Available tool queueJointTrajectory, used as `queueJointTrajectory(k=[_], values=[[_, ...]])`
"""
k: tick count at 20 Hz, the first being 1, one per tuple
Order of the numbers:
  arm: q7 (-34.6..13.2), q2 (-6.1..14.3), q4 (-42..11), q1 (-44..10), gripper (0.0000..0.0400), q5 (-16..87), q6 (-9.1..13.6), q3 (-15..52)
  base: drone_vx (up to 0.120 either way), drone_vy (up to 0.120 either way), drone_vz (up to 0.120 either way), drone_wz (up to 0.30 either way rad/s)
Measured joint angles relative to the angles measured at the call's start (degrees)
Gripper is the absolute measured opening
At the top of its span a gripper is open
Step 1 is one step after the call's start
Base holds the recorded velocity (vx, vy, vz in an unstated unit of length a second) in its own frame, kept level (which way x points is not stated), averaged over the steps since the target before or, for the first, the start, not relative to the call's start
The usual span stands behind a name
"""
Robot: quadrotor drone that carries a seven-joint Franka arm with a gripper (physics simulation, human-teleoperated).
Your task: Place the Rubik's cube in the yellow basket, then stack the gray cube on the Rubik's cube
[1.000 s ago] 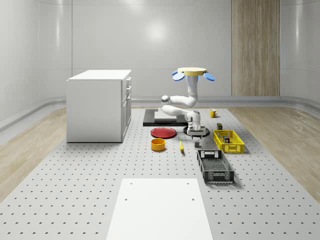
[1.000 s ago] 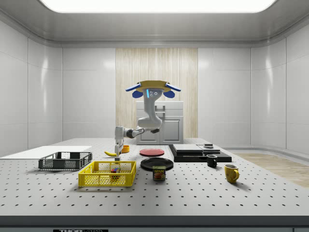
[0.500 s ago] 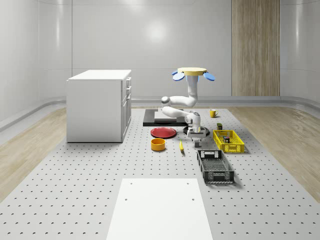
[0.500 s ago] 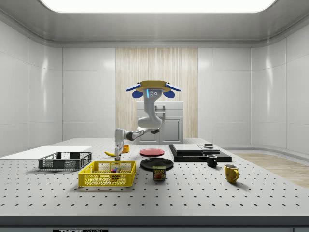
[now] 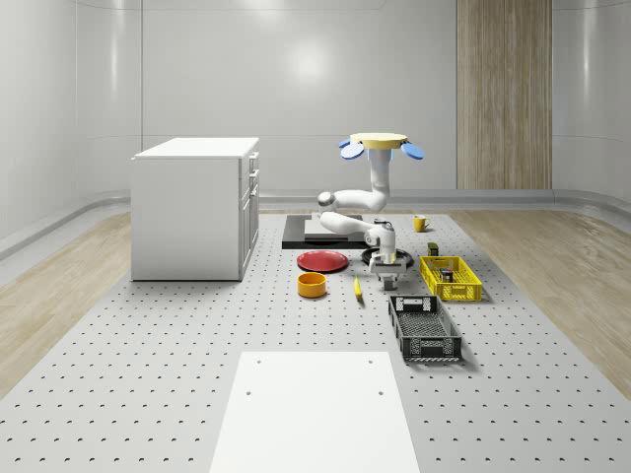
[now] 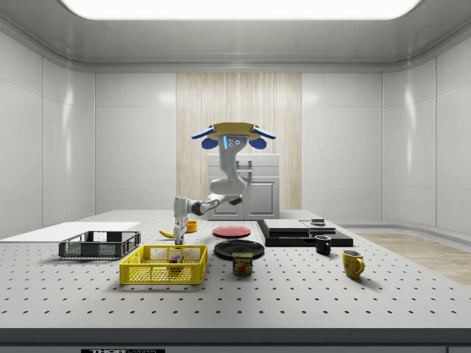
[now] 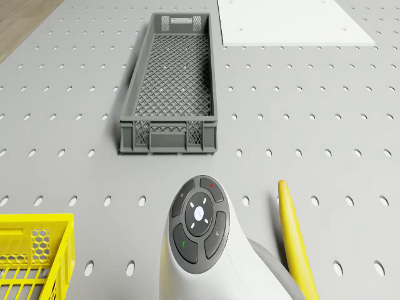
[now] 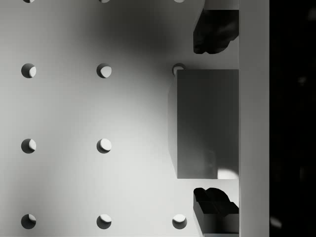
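While the drone [image 5: 378, 144] hovers over the far half of the tabletop [image 5: 148, 374] in the whole-scene view, its arm folds down and puts the claw [image 5: 388, 275] low, between the banana [image 5: 357, 288] and the yellow basket [image 5: 451, 279]. One yellow basket, one dark crate [image 5: 424, 328], one red plate [image 5: 322, 261], one orange bowl [image 5: 312, 285], one white cabinet [image 5: 195, 207]. Gray cube hidden under the claw from this angle.

Side view: drone [image 6: 232, 135] aloft in front of the cabinet, claw [image 6: 177, 232] down behind the yellow basket [image 6: 163, 265]. Rubik's cube [image 6: 174, 259] sits inside the basket, partly masked by the mesh wall. Two mugs, one black [image 6: 322, 245], one yellow [image 6: 352, 263]; one can [image 6: 242, 263].

Drone view: wrist housing blocks the claw itself. Dark crate [image 7: 170, 92] ahead, whole; yellow basket [image 7: 31, 259] cut off to a corner; banana [image 7: 294, 239] partly cut off.

Wrist view: gray cube [image 8: 205, 123] on the perforated tabletop [image 8: 74, 123], sitting between the two dark fingertips [image 8: 215, 29]. Fingers are spread, each clear of the cube with a gap on both sides, so not gripping. Cube's far side is cut off by a pale vertical strip.
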State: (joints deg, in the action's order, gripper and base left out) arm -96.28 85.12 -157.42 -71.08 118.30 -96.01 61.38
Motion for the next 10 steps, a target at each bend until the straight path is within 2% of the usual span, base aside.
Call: queueJointTrajectory(k=[4,7,10], values=[[0.1,-0.4,0.5,-0.2,0.0400,0.7,-0.1,-0.6,0.000,0.000,0.000,0.000],[0.2,-0.7,0.6,-0.1,0.0321,1.0,0.0,-0.9,0.000,0.000,0.000,0.000],[0.3,-0.9,0.7,-0.1,0.0284,1.2,0.2,-1.0,0.000,0.000,0.000,0.000]])
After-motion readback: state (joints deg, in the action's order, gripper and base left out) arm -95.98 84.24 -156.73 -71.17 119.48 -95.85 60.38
